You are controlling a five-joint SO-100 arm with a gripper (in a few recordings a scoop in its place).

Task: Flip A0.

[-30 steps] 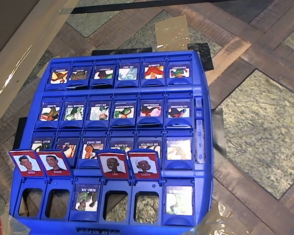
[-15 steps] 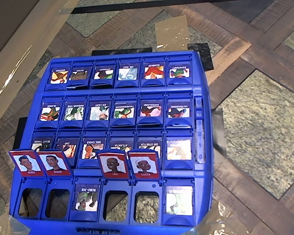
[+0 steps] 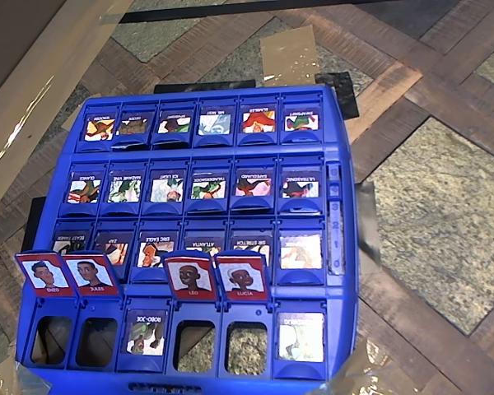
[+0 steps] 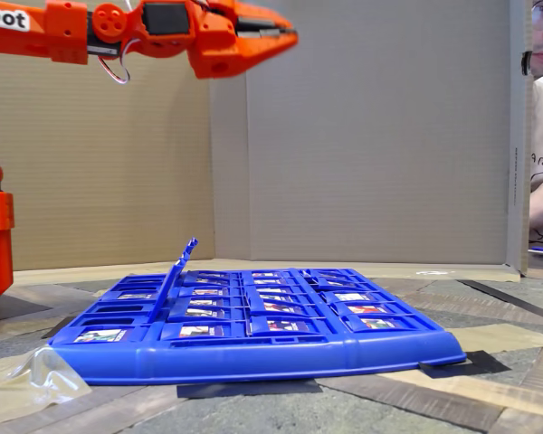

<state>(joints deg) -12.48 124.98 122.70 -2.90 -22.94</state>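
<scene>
The orange claw [image 4: 285, 34], pinched shut, hung high above the blue plastic flip-tile game board [image 4: 253, 351] on the table [image 4: 498, 398], and, unsure which tile was A0, I feared toppling a neighbouring red-framed portrait tile [image 3: 189, 276].

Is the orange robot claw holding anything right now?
No, nothing. The gripper is up in the air, high above the blue game board, and looks closed.

Bright, even light; tape glare.
</scene>
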